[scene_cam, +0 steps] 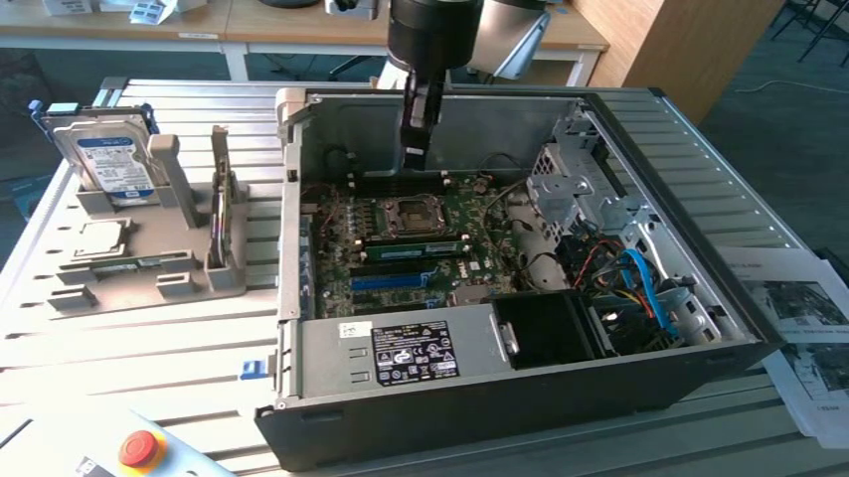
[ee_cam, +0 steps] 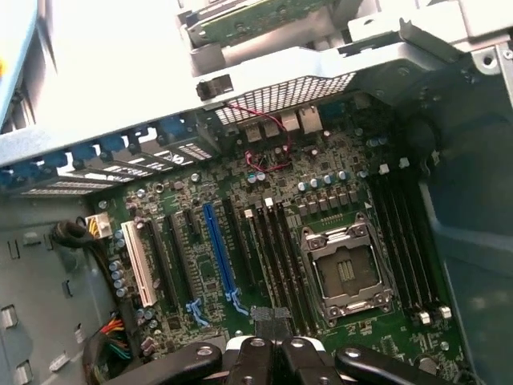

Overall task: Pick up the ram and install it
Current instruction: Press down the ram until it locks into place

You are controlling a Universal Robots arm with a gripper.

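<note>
My pincer (scene_cam: 417, 154) hangs inside the open case (scene_cam: 743, 343), above the motherboard (scene_cam: 398, 258), with its fingers (ee_cam: 264, 357) closed together and nothing between them. One ram (scene_cam: 414, 248) lies seated in a slot just beside the empty socket (scene_cam: 402, 215). A second thin stick (scene_cam: 219, 204) stands upright in the holder (scene_cam: 159, 288) on the desk (scene_cam: 146, 368), at the exterior view's left, near the hard drive (scene_cam: 113, 164) and the processor (scene_cam: 99, 238).
</note>
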